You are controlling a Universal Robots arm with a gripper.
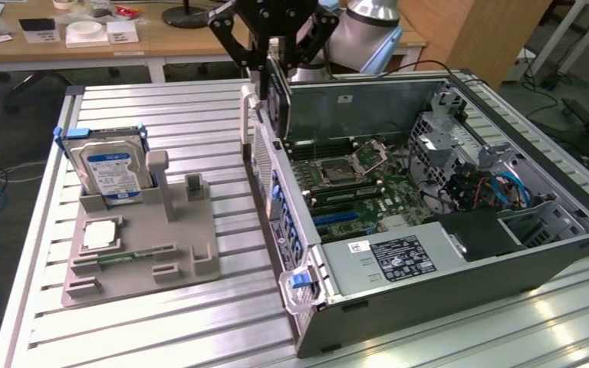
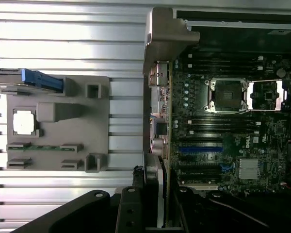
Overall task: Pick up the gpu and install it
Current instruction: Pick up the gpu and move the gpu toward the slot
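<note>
GPU (image 1: 278,100) hung on edge in the upper centre of the exterior view, clamped by the gripper (image 1: 277,65). Its 2 black fingers (image 1: 235,42) were closed partway, with only the thin card pinched between them. From my desk I read that as a real hold: the card was upright, its dark face turned toward the exterior view's right, and it was clear of everything below.

It sat over the rear wall of the open case (image 1: 459,284), on the side nearest the exterior view's left. It was above the edge of the motherboard (image 1: 356,184) and not seated in any slot.

In the wrist view I saw the GPU (image 2: 161,208) edge-on as a pale strip between the fingers (image 2: 131,213) of the gripper (image 2: 157,206). It ran in line with the case's rear wall. On the board beside it lay the bare CPU socket (image 2: 228,94) and 1 blue slot (image 2: 201,149). I could not tell how high the card was above them.

The case lay on its side on the ribbed table (image 1: 151,330), and the PSU (image 1: 402,257) sat in the end nearest the lower edge of the exterior view.

Well apart, toward the exterior view's left, a grey holder (image 1: 162,230) stood on the table. A hard drive (image 1: 110,172) was upright in the holder's far end. A square chip (image 1: 100,234) lay flat in front of the drive. A green memory stick (image 1: 110,261) rested in low clips just beside the chip.
</note>
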